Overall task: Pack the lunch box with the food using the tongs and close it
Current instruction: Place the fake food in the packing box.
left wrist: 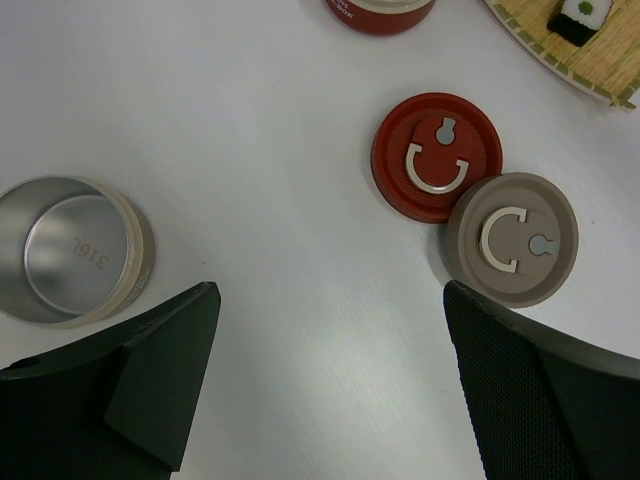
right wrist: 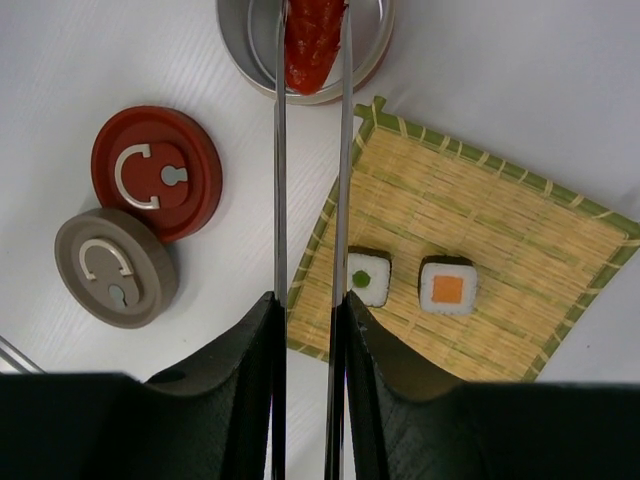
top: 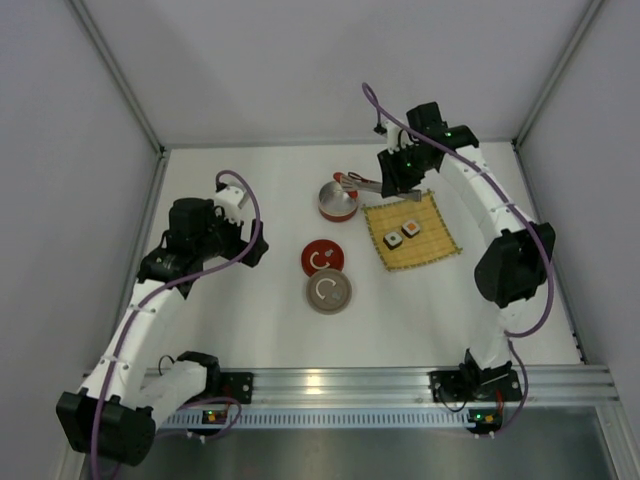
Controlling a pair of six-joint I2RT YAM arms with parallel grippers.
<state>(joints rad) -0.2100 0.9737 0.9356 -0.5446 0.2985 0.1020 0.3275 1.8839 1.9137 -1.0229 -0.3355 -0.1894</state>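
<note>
Right wrist view: your right jaws are clenched on the tongs (right wrist: pixel 279 180), which pinch the sausage piece (right wrist: pixel 313 40) over the open red tin (right wrist: pixel 365 40). The two sushi rolls (right wrist: pixel 447 286) lie unpacked on the mat (right wrist: pixel 480 200). The red lid (right wrist: pixel 200 190) and brown lid (right wrist: pixel 150 290) lie on the tabletop (right wrist: pixel 500 80); closing is outstanding. Your left jaws stand released, empty.
</note>
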